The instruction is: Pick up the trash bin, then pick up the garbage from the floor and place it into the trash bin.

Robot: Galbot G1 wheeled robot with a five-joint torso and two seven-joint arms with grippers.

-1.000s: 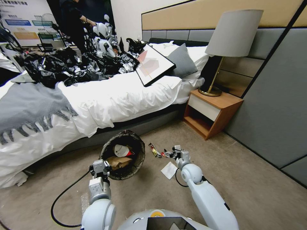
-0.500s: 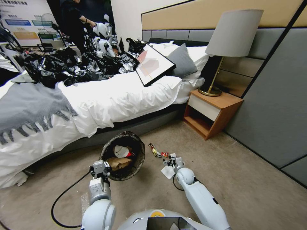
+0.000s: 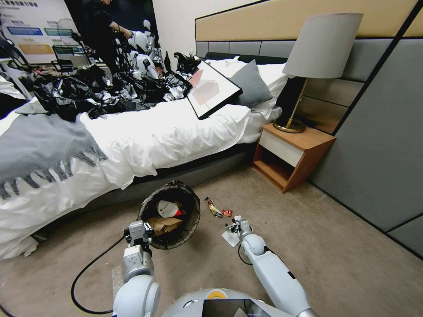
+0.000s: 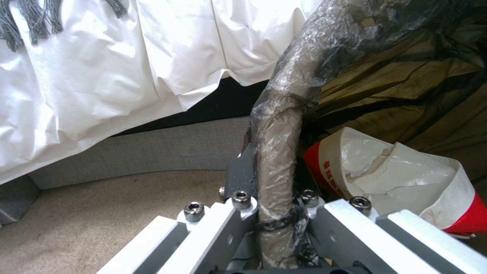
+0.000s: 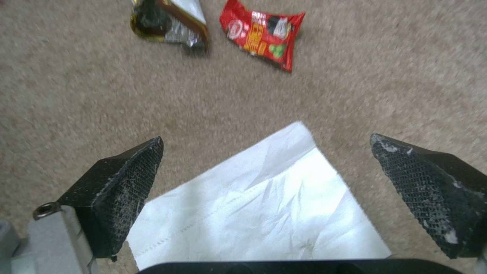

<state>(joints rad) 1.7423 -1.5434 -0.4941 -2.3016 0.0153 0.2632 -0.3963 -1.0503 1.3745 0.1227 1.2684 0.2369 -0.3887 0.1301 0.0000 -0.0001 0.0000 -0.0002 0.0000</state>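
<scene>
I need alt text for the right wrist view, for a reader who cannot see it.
The open right gripper hangs above a creased white paper sheet on beige carpet, one black finger at each side. Beyond lie a red snack packet and a dark, silver-lined wrapper.

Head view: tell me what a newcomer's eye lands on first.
The trash bin, black-lined and already holding litter, is gripped at its rim by the left gripper beside the bed. The right gripper, fingers open, hovers over a white paper sheet on the carpet, with a red snack packet just beyond.
</scene>
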